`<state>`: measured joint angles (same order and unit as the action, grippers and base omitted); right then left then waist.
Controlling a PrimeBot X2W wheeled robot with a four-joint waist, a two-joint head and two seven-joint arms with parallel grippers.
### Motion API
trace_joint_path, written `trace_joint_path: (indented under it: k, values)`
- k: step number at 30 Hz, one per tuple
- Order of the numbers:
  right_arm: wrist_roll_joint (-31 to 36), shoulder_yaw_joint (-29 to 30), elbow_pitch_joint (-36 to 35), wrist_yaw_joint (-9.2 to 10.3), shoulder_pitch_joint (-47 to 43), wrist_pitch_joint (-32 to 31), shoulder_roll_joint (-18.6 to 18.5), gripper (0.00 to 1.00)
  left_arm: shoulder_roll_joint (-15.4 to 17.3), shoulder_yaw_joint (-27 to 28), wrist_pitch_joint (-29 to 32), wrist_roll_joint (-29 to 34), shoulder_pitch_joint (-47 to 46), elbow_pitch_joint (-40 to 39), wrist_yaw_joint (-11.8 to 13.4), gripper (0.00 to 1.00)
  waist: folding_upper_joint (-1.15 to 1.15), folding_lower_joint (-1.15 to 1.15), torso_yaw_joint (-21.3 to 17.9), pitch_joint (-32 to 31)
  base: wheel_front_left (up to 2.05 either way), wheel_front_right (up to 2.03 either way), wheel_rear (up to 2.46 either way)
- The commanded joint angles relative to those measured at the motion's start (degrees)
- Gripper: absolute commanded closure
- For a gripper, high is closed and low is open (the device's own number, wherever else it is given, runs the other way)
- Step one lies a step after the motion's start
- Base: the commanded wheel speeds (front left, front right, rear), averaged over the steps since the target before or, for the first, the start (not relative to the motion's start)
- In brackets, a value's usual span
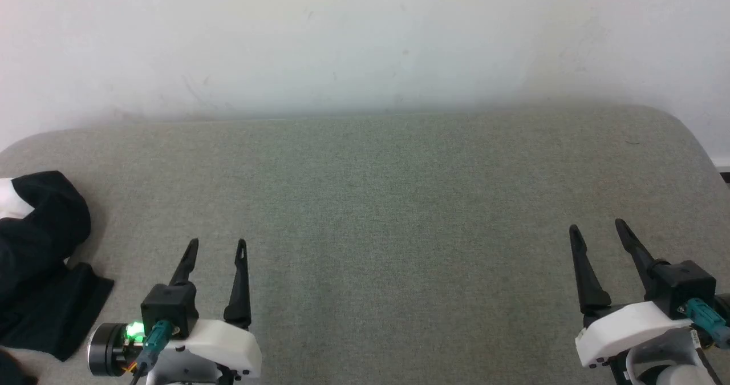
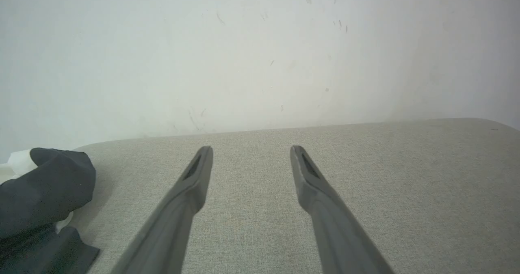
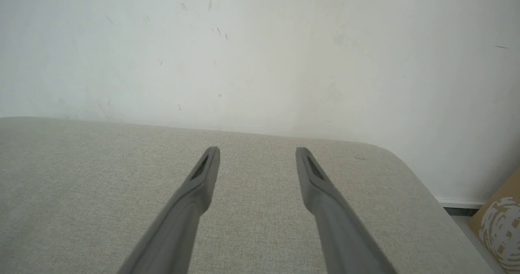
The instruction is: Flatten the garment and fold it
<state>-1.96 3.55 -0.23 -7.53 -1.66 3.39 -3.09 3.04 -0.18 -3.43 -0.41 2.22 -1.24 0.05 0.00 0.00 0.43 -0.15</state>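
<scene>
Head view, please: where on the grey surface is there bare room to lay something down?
The broad stretch between the left tool and right tool, back to the wall, is bare. It is crowded only at the left edge, where the garment lies bunched.

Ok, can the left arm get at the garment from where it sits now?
Probably yes: the garment lies bunched just left of the open left gripper, with only bare grey surface between them.

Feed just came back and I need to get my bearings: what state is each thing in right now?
garment: bunched up, not flattened or folded, at the grey table's left edge, untouched.
left gripper: open, empty, just right of the garment.
right gripper: open, empty, over the table's right side.
</scene>
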Motion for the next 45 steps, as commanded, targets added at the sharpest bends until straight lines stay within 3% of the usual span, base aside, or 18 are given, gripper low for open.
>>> trace_joint_path:
  k: [1,22,45]
  values:
    - [-0.3,0.4,-0.2,0.01,-0.6,0.7,0.1,0.0,0.0,0.4,-0.6,-0.3,0.6,-0.5,-0.1,0.0,0.0,0.0,0.1,0.0,0.0,0.0,0.0]
    - [-2.2,1.2,0.2,0.02,-1.0,3.2,0.1,0.0,-0.1,0.4,-3.1,-1.2,1.9,-2.2,0.8,0.0,0.0,0.0,4.0,0.4,0.0,0.0,0.0]
    - [-1.6,-1.4,2.9,0.03,1.5,5.2,0.1,0.0,-0.1,0.6,-5.9,-2.9,2.7,-3.5,2.5,0.0,0.0,0.0,14.0,1.5,0.0,0.0,0.0]
